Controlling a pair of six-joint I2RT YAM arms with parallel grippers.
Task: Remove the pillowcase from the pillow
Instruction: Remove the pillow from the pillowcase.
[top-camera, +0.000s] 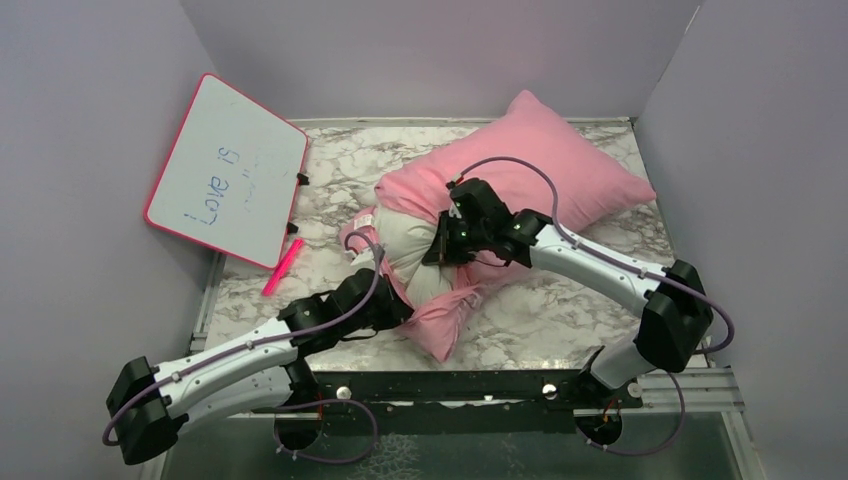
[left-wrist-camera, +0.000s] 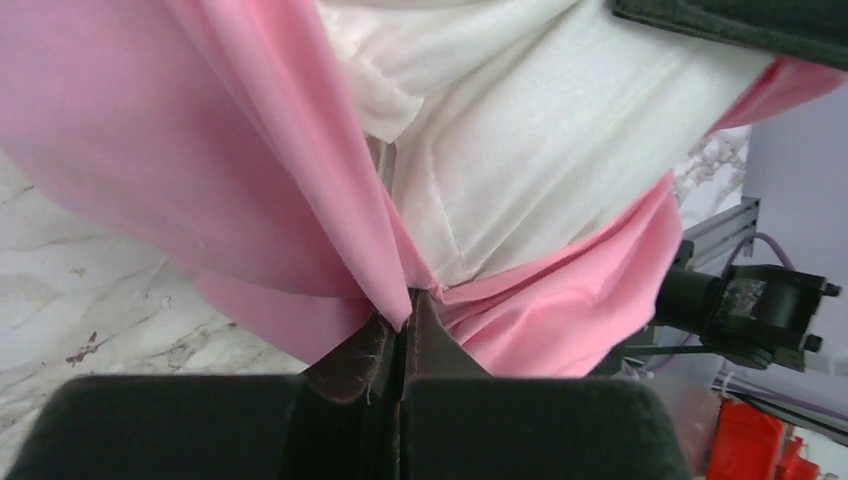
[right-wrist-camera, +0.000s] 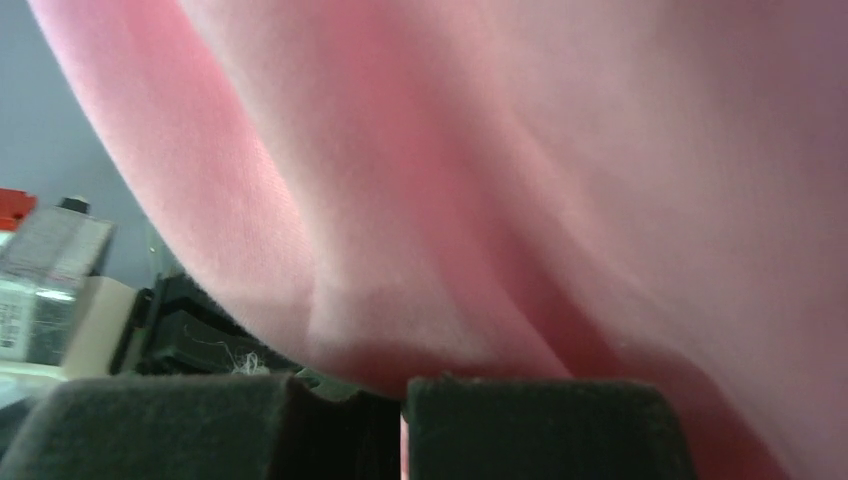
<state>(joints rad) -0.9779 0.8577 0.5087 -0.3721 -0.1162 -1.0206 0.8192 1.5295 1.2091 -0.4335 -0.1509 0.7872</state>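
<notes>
bench (top-camera: 560, 310): marble top. the whole bundle could slide over it instead of the cover peeling, since nothing pins the pillow down.
pillowcase (top-camera: 560, 165): pink, its bulk towards 1 o'clock from the bench centre, and it covers most of the pillow. its open end is bunched round the bare white end, with a loose flap at 6 o'clock. that bunched roll may jam on the plump filling if both arms pull the same way.
pillow (top-camera: 420, 255): only its white end shows, at mid bench. the rest is inside the cover.
whiteboard (top-camera: 228, 170): at 10 o'clock, leaning on the wall and well apart from the cloth.
left fingers (left-wrist-camera: 350, 365): pressed together on a fold of pink cloth at 7 o'clock of the bare end. the thin fold could slip out under a hard pull.
right fingers (right-wrist-camera: 540, 420): pressed together at 2 o'clock of the bare end, with pink cloth against them and a sliver between the pads. they seem to pinch the cover. if white fabric is caught too, pulling drags the pillow along.
</notes>
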